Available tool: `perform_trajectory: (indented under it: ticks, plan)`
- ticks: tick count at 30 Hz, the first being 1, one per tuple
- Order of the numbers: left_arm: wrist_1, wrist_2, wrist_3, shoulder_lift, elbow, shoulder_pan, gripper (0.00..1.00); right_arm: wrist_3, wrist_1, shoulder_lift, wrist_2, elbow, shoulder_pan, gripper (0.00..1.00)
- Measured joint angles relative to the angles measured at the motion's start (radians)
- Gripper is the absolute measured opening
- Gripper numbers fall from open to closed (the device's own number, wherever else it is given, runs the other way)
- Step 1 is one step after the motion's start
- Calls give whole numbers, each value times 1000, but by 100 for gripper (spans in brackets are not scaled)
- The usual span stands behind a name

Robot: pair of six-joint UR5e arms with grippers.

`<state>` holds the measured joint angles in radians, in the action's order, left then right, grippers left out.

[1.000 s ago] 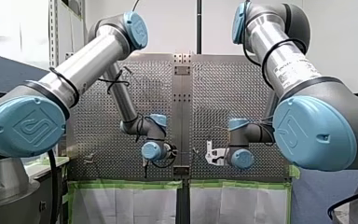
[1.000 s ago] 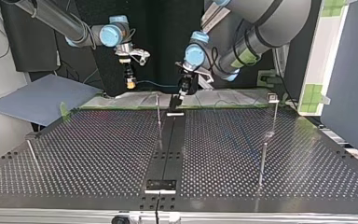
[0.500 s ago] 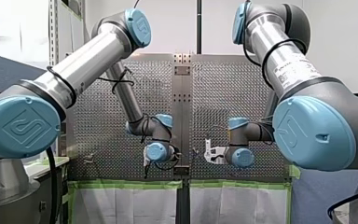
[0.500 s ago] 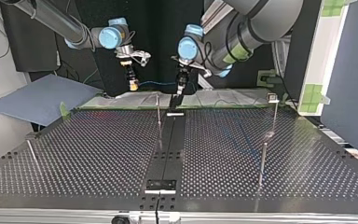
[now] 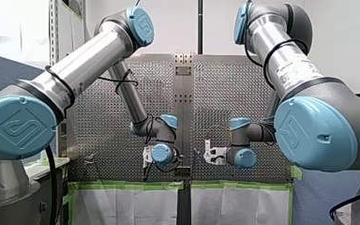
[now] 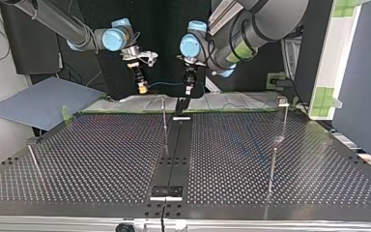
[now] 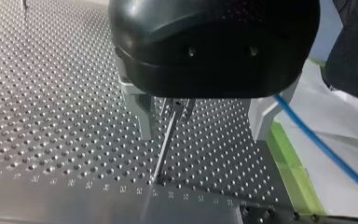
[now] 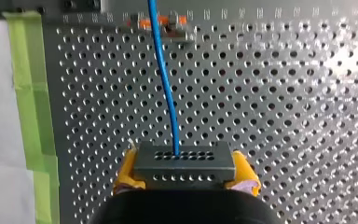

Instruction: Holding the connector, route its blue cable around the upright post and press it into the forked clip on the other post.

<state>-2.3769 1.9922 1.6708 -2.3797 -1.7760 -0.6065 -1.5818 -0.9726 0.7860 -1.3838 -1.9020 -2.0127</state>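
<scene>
In the right wrist view my right gripper (image 8: 184,186) is shut on the dark connector (image 8: 184,161), yellow pads (image 8: 244,175) on either side. The blue cable (image 8: 163,79) runs from the connector ahead past an orange-marked fixture (image 8: 161,21) and out of view. In the top view my right gripper (image 6: 142,88) hangs at the back, with the cable (image 6: 166,85) stretching across to my left gripper (image 6: 188,89). My left gripper (image 7: 203,135) is open; a thin post (image 7: 165,144) with a forked top shows between its fingers (image 7: 142,116), and the cable (image 7: 321,147) passes outside the other finger.
Several thin posts stand on the perforated table (image 6: 101,159): one near the back middle (image 6: 164,116), one at the right with a clip on top (image 6: 284,113), one nearer (image 6: 272,169), one at the left (image 6: 33,159). Green tape (image 7: 291,172) edges the table.
In the top view my left arm has swung leftward and my right gripper has shifted rightward with the connector, so the two grippers are closer together. Both grips are unchanged.
</scene>
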Motion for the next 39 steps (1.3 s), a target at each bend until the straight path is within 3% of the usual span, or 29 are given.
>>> perform_trajectory:
  ticks: [5,16,29,39]
  plan:
    - [2,39,3,-1,0,-25,100,0,8,0,22,0,-3,0]
    - [1,123,22,-4,5,-49,100,-2,14,0,38,0,-5,0]
    - [-9,131,55,-39,54,-61,100,1,35,-1,32,-1,0,0]
    - [-13,133,65,-45,70,-61,100,5,35,-4,6,-1,7,0]
